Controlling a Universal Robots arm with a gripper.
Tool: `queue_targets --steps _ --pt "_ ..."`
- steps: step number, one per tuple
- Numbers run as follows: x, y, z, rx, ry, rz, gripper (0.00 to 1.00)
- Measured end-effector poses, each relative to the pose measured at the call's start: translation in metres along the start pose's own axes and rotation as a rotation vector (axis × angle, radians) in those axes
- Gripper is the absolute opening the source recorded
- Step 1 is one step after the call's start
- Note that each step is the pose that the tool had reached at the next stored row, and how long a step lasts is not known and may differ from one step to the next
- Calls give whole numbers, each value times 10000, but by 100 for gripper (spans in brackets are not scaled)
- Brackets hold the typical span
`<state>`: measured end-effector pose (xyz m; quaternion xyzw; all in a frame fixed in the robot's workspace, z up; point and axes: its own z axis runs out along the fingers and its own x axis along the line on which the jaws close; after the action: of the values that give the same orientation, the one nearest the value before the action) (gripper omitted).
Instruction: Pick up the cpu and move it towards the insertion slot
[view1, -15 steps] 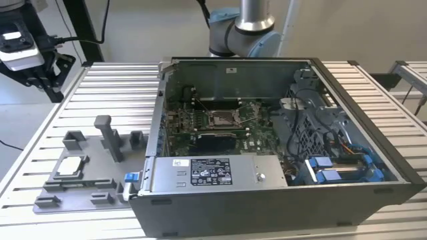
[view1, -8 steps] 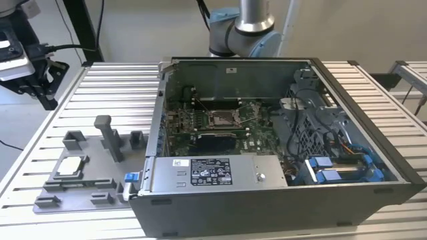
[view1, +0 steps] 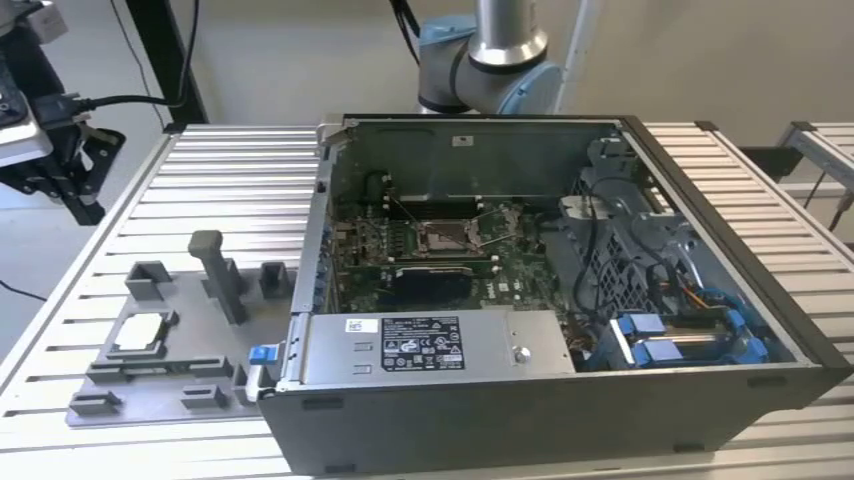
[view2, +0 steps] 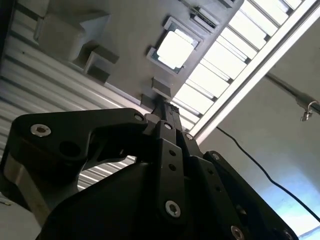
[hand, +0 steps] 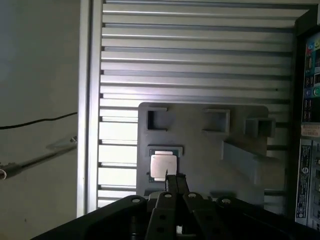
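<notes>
cpu: you have the cpu (view1: 140, 333) lying flat, silver face up, in a square recess of the grey fixture plate (view1: 200, 372), on the plate's side away from the computer case (view1: 534, 425).
fixture plate: sits on the slatted table (view1: 227, 190) at its near corner, on the exterior view's left, just beside the case.
jaws: your gripper (hand: 174, 180) reads closed in both wrist views, tips pressed together, nothing held.
gripper vs cpu: raised over the plate, apart from the chip, no contact.
insertion slot: you see the insertion slot (view1: 442, 237), a silver frame with a dark centre, on the green board inside the open case, well apart from the cpu.
</notes>
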<state>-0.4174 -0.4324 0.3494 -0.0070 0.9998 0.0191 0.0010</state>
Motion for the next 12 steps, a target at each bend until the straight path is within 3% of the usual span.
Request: queue_targets --steps 4,5,12 --pt "3 0 0 1 0 1 0" --pt "3 0 0 0 0 1 100" --pt "6 0 0 0 0 1 100"
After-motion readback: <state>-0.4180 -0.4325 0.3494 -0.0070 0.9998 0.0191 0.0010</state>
